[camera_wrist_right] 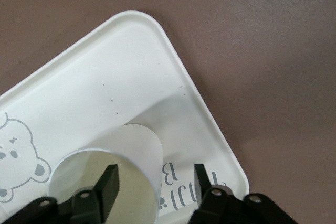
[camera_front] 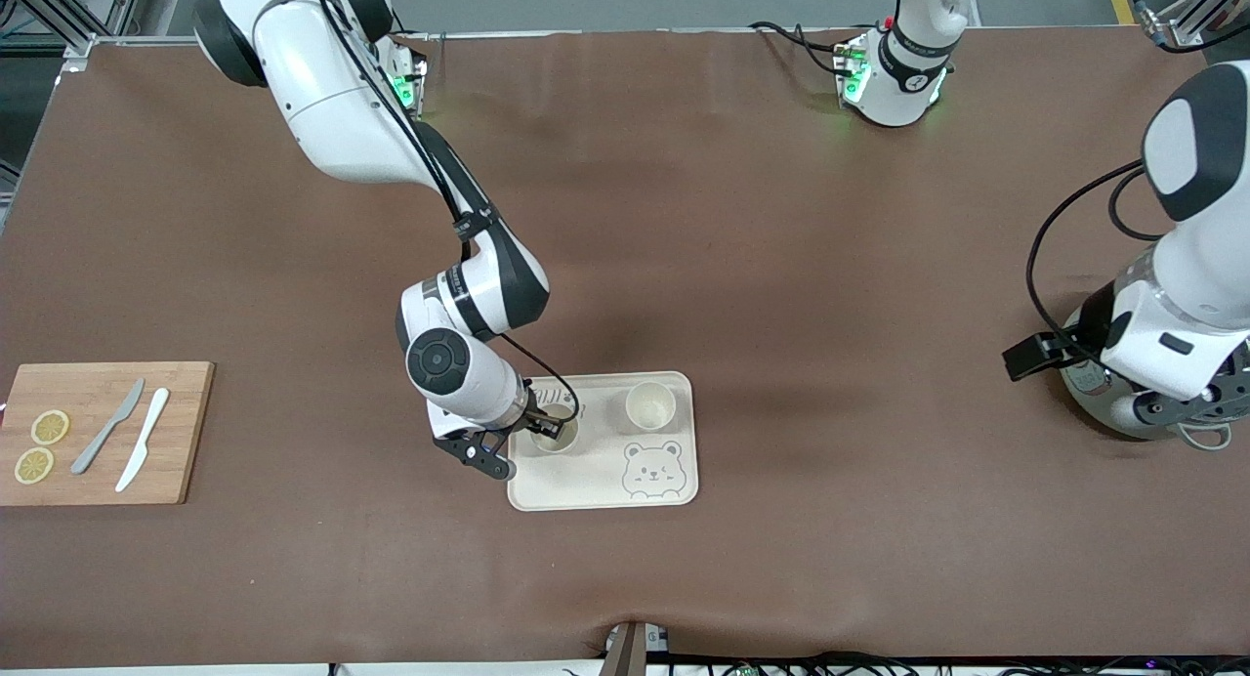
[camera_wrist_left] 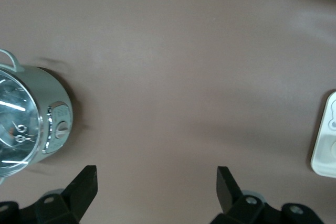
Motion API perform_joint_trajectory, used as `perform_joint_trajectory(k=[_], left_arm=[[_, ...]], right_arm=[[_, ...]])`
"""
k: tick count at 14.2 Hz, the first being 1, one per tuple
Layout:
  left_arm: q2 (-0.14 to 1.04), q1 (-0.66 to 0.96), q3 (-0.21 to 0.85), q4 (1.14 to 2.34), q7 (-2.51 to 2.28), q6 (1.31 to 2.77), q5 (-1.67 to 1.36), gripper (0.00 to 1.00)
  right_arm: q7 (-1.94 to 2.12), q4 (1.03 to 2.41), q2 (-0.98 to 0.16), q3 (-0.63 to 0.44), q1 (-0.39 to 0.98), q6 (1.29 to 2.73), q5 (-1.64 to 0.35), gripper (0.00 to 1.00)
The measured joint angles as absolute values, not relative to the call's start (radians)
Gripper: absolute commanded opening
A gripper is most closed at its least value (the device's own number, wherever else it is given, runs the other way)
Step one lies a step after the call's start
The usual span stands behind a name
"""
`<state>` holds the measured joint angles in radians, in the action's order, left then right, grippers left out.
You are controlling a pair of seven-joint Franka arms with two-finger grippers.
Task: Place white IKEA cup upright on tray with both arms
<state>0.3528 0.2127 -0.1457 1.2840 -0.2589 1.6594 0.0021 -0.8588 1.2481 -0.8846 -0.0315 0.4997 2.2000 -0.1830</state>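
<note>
The right claw point(camera_front: 539, 440) sits low over the tray point(camera_front: 684, 442), in the lower middle of the front frame, and its fingers point(camera_wrist_right: 108, 181) stand apart astride the wall of a white cup point(camera_front: 554, 430): one finger inside the mouth, the other outside over the tray's lettering. Whether the pads actually press the wall cannot be told; from the gap, the claw reads as open around the rim. The cup stands upright on the tray, at the end toward the right arm. A second white cup point(camera_front: 650, 405) stands upright beside it, just above the bear drawing point(camera_front: 652, 469) in the front frame.

As a judgement, this cup looks light, stiff and smooth, so a rim pinch is the natural hold, one finger in and one out. It could slip or tip if nudged sideways, so any lift-off wants to go straight up.

Far out at the right edge of the front frame, the left claw point(camera_wrist_left: 156, 192) waits, fingers spread wide over bare table point(camera_front: 781, 266), beside a round metal pot with a glass lid point(camera_wrist_left: 26, 124). At the left edge lies a wooden cutting board point(camera_front: 186, 432).
</note>
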Motion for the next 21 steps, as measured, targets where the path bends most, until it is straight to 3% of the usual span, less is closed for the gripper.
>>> perform_joint_trajectory(k=[4, 8, 14, 21], left_arm=[[0.329, 0.160, -0.146, 1.284, -0.181, 1.650, -0.016, 1.00], [0.321, 0.142, -0.146, 1.284, -0.158, 1.650, -0.018, 1.00], [0.315, 0.133, -0.149, 1.278, -0.158, 1.650, -0.038, 1.00], [0.315, 0.130, -0.150, 1.268, -0.158, 1.650, -0.038, 1.00]], right_arm=[[-0.853, 1.230, -0.873, -0.041, 0.499, 2.190, -0.183, 1.00], [-0.838, 1.197, -0.778, -0.049, 0.497, 2.018, -0.183, 1.00], [-0.803, 1.206, -0.464, -0.052, 0.472, 1.662, -0.183, 1.00], [-0.568, 1.512, -0.087, -0.061, 0.383, 1.561, -0.134, 1.00]])
